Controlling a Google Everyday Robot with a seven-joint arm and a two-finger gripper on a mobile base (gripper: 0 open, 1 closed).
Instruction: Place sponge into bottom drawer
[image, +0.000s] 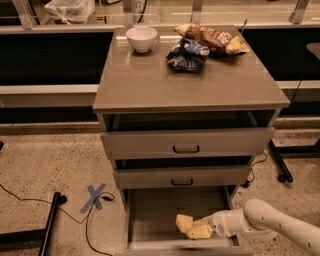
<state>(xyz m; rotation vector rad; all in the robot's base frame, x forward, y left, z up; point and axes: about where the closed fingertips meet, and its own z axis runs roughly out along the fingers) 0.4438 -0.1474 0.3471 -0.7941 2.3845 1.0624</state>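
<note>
Inside the bottom drawer (150, 210), low over its front-right floor, the gripper (196, 228) has the sponge (183, 222) at its tip; clamped or released, can't tell. Risk: sponge clings on withdrawal, or gripper snags the drawer's front lip.

You'll see a white bowl (141, 38) near the back left corner of the tabletop (150, 85), a crumpled blue bag (187, 54) mid-back and a chip bag (212, 38) along the back edge. The gripper (192, 228) sits below the front edge.
</note>
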